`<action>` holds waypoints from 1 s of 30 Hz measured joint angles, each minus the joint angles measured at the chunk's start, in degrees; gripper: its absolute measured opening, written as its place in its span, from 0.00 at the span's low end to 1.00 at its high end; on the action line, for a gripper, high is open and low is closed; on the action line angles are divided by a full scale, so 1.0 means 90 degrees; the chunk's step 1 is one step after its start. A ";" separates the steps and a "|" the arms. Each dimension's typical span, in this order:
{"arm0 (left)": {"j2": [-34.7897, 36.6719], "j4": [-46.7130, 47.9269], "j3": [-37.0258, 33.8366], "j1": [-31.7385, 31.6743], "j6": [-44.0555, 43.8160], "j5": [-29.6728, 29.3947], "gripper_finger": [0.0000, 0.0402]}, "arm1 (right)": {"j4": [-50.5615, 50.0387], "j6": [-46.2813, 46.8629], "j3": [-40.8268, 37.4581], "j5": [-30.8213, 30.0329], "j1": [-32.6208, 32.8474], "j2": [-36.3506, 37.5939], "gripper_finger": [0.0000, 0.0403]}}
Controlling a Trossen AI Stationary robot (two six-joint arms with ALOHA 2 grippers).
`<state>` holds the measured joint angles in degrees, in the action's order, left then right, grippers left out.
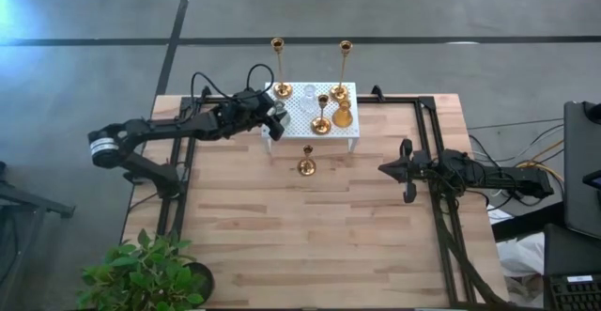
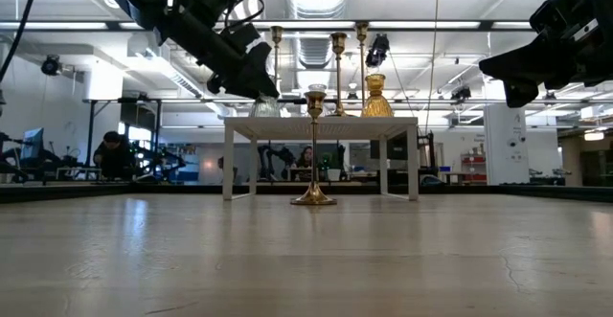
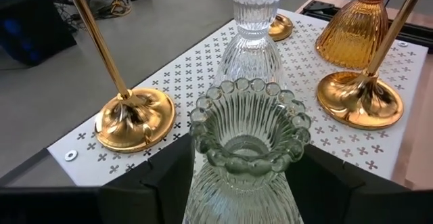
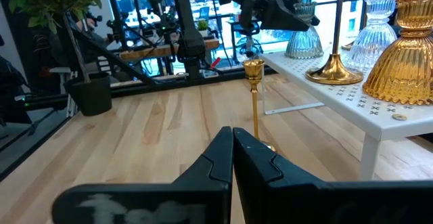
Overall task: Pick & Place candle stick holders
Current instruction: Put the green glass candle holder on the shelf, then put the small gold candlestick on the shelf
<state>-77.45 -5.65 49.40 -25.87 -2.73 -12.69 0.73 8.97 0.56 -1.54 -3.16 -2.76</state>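
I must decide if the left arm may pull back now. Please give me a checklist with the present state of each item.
1. Left hand open around the grey-green glass holder: ok.
2. Holder upright on the white stand: ok.
3. Fingers clear of the glass: cannot tell.
4. Clear glass holder just behind, upright: ok.
5. Short brass holder on the table, not yet on the stand: not ok.
6. Right hand shut, parked at the table's right side: ok.

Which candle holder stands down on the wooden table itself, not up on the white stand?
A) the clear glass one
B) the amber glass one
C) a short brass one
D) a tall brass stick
C: a short brass holder stands alone on the wooden table in front of the white stand; the others sit on the stand.
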 joint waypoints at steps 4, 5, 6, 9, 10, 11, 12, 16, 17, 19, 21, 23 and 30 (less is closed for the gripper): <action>0.0166 0.0083 0.0056 0.0000 -0.0005 0.0000 0.55 | 0.0002 0.0000 0.0000 0.0000 0.0001 -0.0002 0.02; 0.0226 0.0166 0.0056 0.0000 0.0027 -0.0001 0.55 | 0.0001 0.0000 0.0000 0.0002 0.0002 -0.0002 0.02; 0.0286 0.0237 0.0056 0.0000 0.0075 0.0001 0.55 | 0.0002 0.0000 0.0000 0.0000 0.0001 -0.0002 0.02; 0.0474 0.0598 0.0054 -0.0002 0.0103 0.0000 0.55 | 0.0002 0.0000 0.0000 0.0000 0.0002 0.0000 0.02; 0.0535 0.0753 0.0052 -0.0002 0.0103 -0.0002 0.55 | 0.0002 0.0000 0.0000 0.0000 0.0002 0.0000 0.02; 0.0594 0.0916 0.0052 -0.0002 0.0101 0.0000 0.55 | 0.0001 0.0000 0.0000 0.0000 0.0002 -0.0001 0.02; 0.0661 0.1108 0.0052 -0.0002 0.0099 0.0000 0.55 | 0.0002 0.0000 0.0000 0.0000 0.0001 0.0000 0.02; 0.1018 0.1875 0.0047 -0.0003 0.0095 0.0131 0.55 | 0.0001 0.0000 0.0000 0.0000 0.0001 0.0000 0.02; 0.1125 0.2080 0.0047 -0.0005 0.0086 0.0240 0.55 | 0.0002 0.0000 0.0000 0.0000 0.0002 -0.0001 0.02; 0.1366 0.2500 0.0047 -0.0005 0.0086 0.0539 0.55 | 0.0000 0.0000 0.0000 0.0002 0.0000 -0.0002 0.02; 0.1609 0.2976 0.0047 -0.0005 0.0083 0.0995 0.55 | 0.0002 0.0000 0.0000 0.0002 0.0002 -0.0002 0.02; 0.1834 0.3348 0.0047 -0.0004 0.0072 0.1623 0.55 | 0.0000 0.0000 0.0000 0.0000 0.0002 0.0000 0.02; 0.2234 0.3543 0.0005 0.0273 0.0035 0.3963 0.55 | 0.0002 0.0000 0.0000 0.0002 0.0002 -0.0001 0.02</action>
<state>-57.34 26.24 49.45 -23.41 -2.42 22.98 0.75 8.97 0.56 -1.52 -3.14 -2.77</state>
